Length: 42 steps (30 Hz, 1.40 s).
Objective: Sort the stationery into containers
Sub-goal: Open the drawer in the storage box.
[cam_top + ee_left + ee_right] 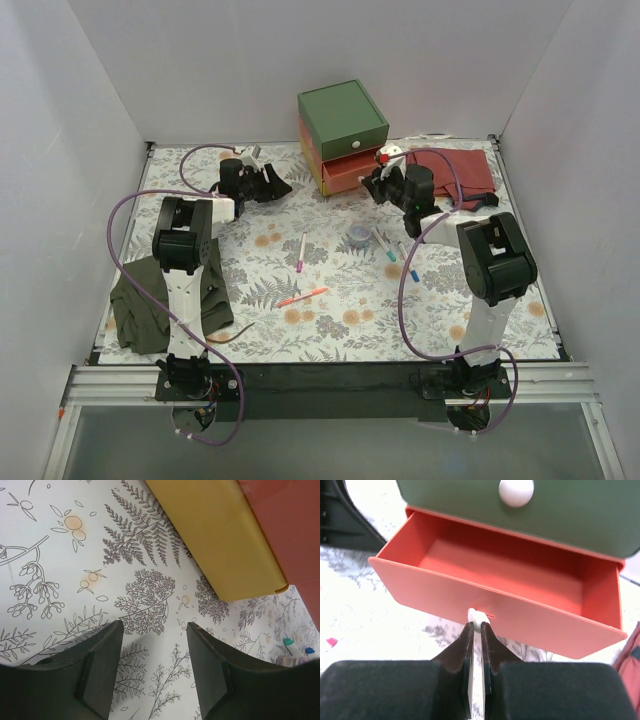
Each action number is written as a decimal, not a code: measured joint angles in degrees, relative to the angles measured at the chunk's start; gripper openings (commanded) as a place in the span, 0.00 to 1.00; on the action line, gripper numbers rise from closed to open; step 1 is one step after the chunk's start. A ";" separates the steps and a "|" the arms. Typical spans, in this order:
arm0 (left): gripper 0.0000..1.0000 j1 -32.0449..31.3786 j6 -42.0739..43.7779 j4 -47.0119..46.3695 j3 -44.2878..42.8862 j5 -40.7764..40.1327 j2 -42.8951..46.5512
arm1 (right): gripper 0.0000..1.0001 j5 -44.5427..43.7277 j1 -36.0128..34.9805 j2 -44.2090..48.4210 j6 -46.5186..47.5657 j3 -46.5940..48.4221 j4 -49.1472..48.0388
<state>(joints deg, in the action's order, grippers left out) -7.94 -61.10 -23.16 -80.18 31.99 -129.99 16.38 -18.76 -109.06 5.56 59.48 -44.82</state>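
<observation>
1. My right gripper (477,629) has its jaws pinched together on the white knob (475,615) of the salmon-red drawer (520,575). The knob sits right at my fingertips, at 12 o'clock in the right wrist view.
2. That drawer stands pulled out of the box (342,125), its inside open to view, just under the green drawer (560,515), which is pushed in.
3. My left gripper (154,630) has its jaws apart, with only the floral mat (75,580) showing between them. The box's yellow layer (225,545) lies at 1 o'clock from them, not touching either finger.
4. From above, the tape roll (358,236) lies at 7 o'clock from my right gripper and the white markers (392,246) at 6 o'clock, just beside the roll.
5. The pink pen (302,252) lies at 5 o'clock from my left gripper, and the orange-red pen (303,296) farther out on the same bearing. All of these rest on the mat, well apart from both sets of jaws.
6. From above, the knob shows at my right fingertips too.
7. In the left wrist view the markers appear at 4 o'clock as a teal tip and a blue tip. Their bodies are blurred and cut by the frame edge.
8. The green drawer's top is clipped in the right wrist view, and the red cloth (631,660) is only a sliver at 4 o'clock.
</observation>
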 measured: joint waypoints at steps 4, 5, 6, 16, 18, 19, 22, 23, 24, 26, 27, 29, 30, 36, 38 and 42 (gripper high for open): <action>0.53 -0.13 -0.07 -0.90 0.57 0.13 0.00 | 0.01 0.07 0.13 2.80 0.22 -3.23 1.01; 0.53 -0.17 -0.07 -1.16 0.70 0.17 0.00 | 0.01 0.09 0.11 3.67 0.33 -4.20 1.22; 0.53 -0.20 -0.09 -1.36 0.79 0.17 0.00 | 0.01 0.22 0.13 4.63 0.48 -5.25 1.44; 0.53 -0.52 0.00 -2.62 2.14 0.17 0.46 | 0.01 1.03 0.15 10.21 0.92 -10.54 2.49; 0.53 -0.61 0.00 -2.78 2.54 0.17 0.70 | 0.01 1.38 0.15 11.37 0.96 -11.43 2.93; 0.54 -0.66 0.02 -2.80 2.75 0.15 0.87 | 0.06 1.57 0.15 11.82 0.96 -11.76 3.08; 0.64 -0.90 0.15 -2.78 3.21 0.13 1.18 | 0.40 1.95 0.13 13.00 0.96 -12.61 3.80; 0.65 -0.98 0.20 -2.75 3.23 0.07 1.25 | 0.46 1.97 0.13 13.07 0.94 -12.61 4.02; 0.65 -1.05 0.15 -2.89 3.28 0.07 1.31 | 0.49 1.90 0.13 13.07 0.83 -12.61 4.22; 0.65 -1.27 0.24 -2.75 3.34 -0.07 1.64 | 0.54 1.70 0.15 13.07 1.03 -12.61 4.59; 0.66 -1.36 0.24 -2.67 3.34 -0.24 1.68 | 0.55 1.60 0.15 13.07 1.11 -12.61 4.87; 0.66 -1.46 0.26 -2.51 3.37 -0.61 1.81 | 0.56 1.55 0.15 13.07 1.18 -12.59 5.03; 0.66 -1.53 0.35 -2.34 3.37 -0.87 1.88 | 0.56 1.55 0.15 13.07 1.25 -12.55 5.29; 0.67 -1.55 0.94 1.29 3.43 -2.56 3.45 | 0.60 1.68 0.15 15.67 2.40 -12.39 11.17; 0.67 -1.49 1.46 4.13 3.72 -3.30 5.11 | 0.60 1.77 0.15 18.58 2.86 -12.28 15.15; 0.66 -1.20 3.78 11.52 5.03 -5.60 11.08 | 0.58 1.68 0.33 24.61 4.83 -11.54 23.89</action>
<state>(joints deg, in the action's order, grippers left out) -9.15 -57.32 -11.64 -75.16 26.39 -118.91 18.06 -18.44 -84.44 10.39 47.94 -20.93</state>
